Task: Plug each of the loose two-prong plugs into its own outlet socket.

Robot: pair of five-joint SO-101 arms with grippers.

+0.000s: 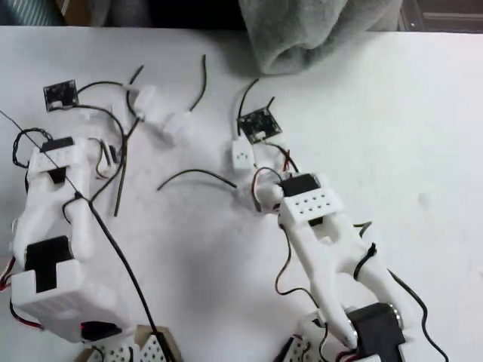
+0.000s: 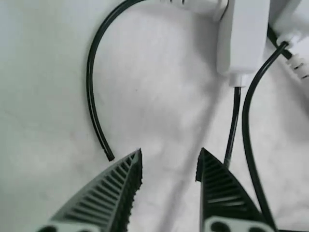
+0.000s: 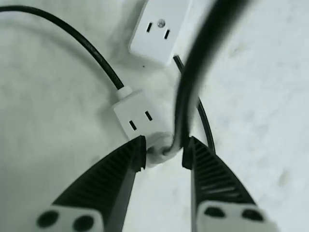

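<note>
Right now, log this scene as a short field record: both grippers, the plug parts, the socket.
left gripper: open over the table, loose black cable end close by
right gripper: part open around small white piece, black cord alongside
corded block: white, touching that piece, two dark marks on its face
outlet socket: white, beyond the block, slots empty
cloth: grey, at table's far edge

High camera steeply down over the table (image 1: pixel 392 151); wrist cameras close above it (same white surface throughout).
</note>
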